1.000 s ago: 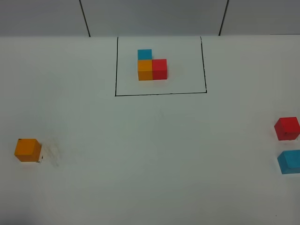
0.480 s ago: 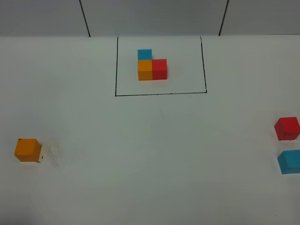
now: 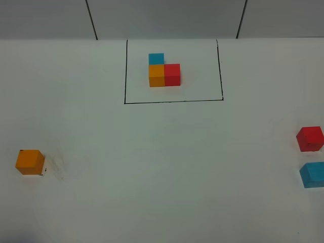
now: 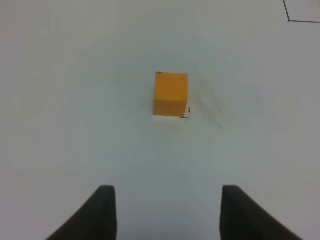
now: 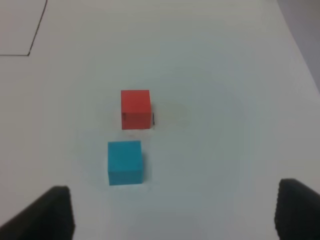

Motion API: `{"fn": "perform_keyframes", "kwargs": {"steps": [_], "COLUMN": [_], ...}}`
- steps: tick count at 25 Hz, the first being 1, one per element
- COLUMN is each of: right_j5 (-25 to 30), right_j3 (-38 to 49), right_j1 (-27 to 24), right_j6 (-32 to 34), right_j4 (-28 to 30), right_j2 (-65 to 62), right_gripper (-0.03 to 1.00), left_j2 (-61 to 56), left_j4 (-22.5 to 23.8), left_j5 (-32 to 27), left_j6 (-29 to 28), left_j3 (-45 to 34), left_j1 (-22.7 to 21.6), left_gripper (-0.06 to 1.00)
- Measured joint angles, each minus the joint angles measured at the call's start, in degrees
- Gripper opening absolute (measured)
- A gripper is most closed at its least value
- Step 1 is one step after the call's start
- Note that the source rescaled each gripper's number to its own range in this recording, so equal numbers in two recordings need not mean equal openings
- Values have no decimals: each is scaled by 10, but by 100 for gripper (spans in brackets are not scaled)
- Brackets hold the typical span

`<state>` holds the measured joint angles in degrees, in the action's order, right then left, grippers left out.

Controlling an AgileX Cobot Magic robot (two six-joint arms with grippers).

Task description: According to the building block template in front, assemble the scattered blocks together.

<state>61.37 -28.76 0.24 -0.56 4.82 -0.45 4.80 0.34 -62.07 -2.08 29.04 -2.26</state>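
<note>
The loose orange cube lies straight ahead of the left tool, which is open and empty. The red cube and sky-blue cube lie before the right tool, open wider and empty. All 3 are well apart from the framed template.

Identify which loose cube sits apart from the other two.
The orange cube, alone on the left; the red cube and blue cube lie close together on the far right, not touching.
</note>
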Motion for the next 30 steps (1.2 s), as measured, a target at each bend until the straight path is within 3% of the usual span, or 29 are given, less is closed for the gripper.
{"fn": "perform_keyframes", "kwargs": {"steps": [14,26,30], "right_j5": [0,0,0], "right_j3": [0,0,0], "right_j1": [0,0,0], "right_j6": [0,0,0], "right_j4": [0,0,0], "right_j2": [0,0,0], "right_gripper": [80,80,80], "left_j2": [0,0,0], "left_j4": [0,0,22], "left_j5": [0,0,0], "left_j6": [0,0,0], "left_j3": [0,0,0], "left_j1": [0,0,0], "left_gripper": [65,59,65]}}
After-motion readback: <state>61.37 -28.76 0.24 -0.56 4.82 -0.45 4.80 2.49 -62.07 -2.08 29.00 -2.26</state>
